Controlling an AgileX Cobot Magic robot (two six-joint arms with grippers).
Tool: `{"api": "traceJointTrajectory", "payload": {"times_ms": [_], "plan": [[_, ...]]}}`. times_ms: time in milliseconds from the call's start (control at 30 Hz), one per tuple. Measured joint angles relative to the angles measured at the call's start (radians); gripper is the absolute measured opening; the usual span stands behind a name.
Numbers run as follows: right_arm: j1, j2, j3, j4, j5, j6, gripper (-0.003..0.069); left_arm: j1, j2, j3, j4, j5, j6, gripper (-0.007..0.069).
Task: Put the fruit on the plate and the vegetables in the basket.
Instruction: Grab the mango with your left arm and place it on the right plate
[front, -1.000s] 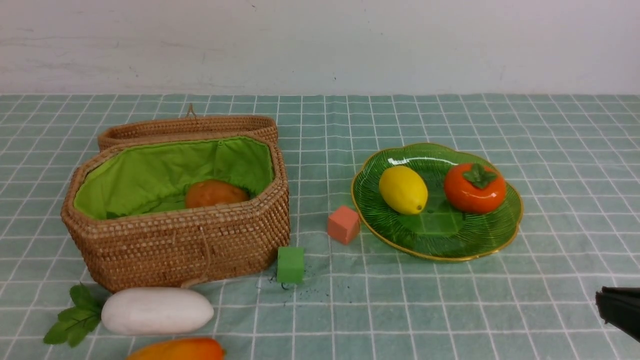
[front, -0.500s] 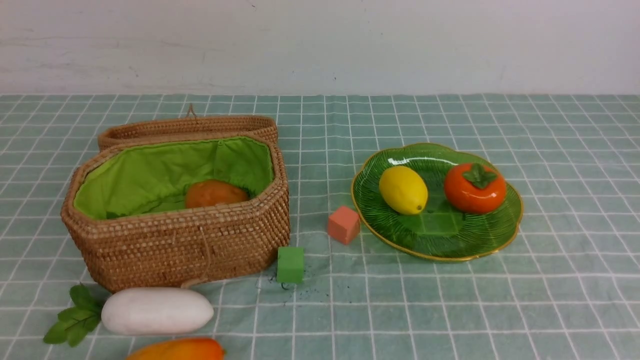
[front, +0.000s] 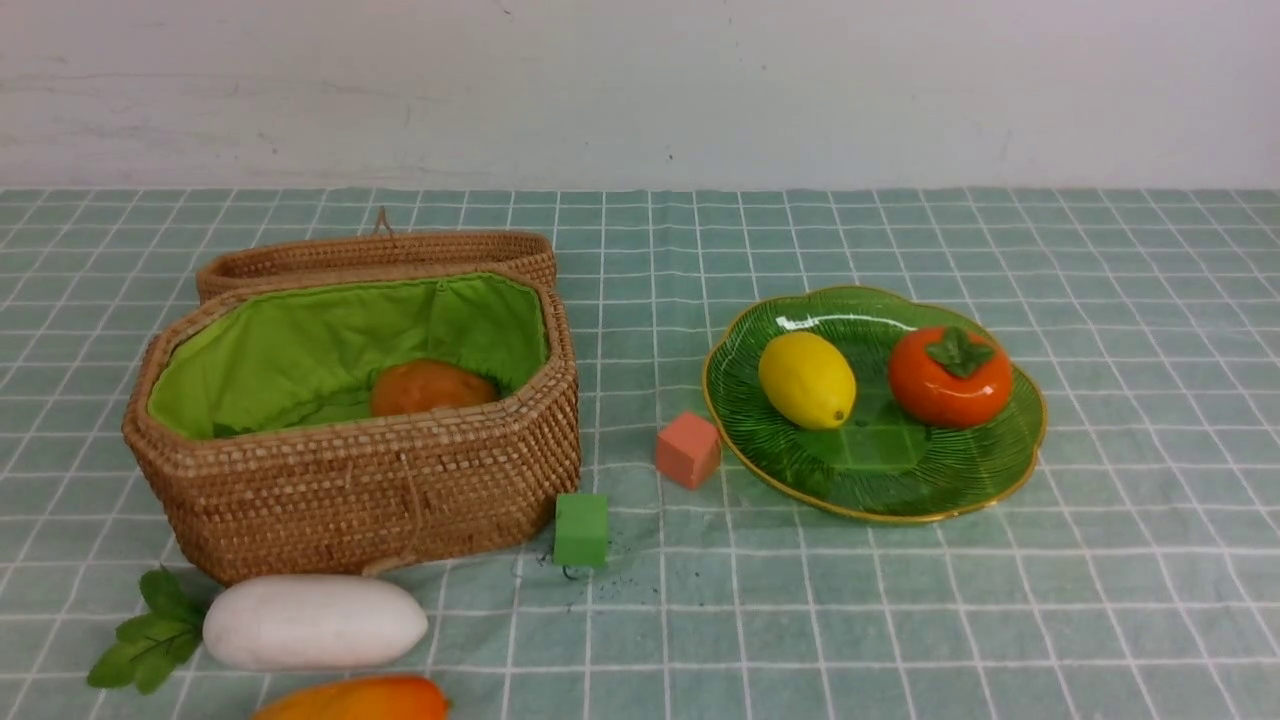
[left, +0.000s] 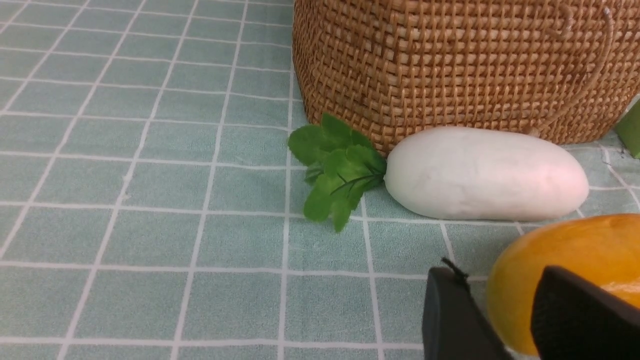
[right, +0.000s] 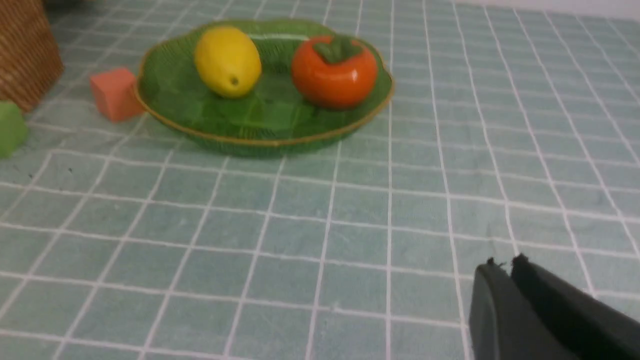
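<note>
On the bench (front: 1100, 600), covered with a pale green checked cloth, the wicker basket (front: 350, 500) stood open to the left with its woven lid (front: 370, 255) lying just behind it. The brown potato (front: 430, 387) lay inside on the bright green lining. The white radish (front: 315, 620) lay on the cloth outside, right against the basket's near wall, its green leaves (front: 150, 630) pointing to the left. The orange-yellow mango (front: 355, 700) lay just nearer than the radish, cut off by the front view's lower edge. To the right, well apart from the basket, the green glass plate (front: 870, 480) held the yellow lemon (front: 806, 380) and the persimmon (front: 950, 378) side by side, close together. A salmon cube (front: 687, 450) sat just beside the plate's left rim, and a green cube (front: 581, 529) sat by the basket's near right corner. In the left wrist view, the left end effector (left: 497, 272) had its two black fingers apart with the mango's end showing in the gap, but whether they pressed on the fruit could not be told. In the right wrist view, the right end effector (right: 505, 262) was clenched on nothing, well above bare cloth on the near side of the plate.
</note>
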Motion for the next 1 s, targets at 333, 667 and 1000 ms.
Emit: {"api": "traceJointTrajectory", "payload": {"times_ms": [333,667,1000], "plan": [[-0.056,-0.020,0.183,0.009,-0.256,0.000,0.0060,0.000,0.000,0.000,0.000,-0.001,0.000,0.0239],[-0.056,-0.020,0.179,0.001,-0.172,0.000,0.0077,0.000,0.000,0.000,0.000,-0.001,0.000,0.0239],[-0.056,-0.020,0.177,0.001,-0.162,0.000,0.0085,0.000,0.000,0.000,0.000,-0.001,0.000,0.0239]]}}
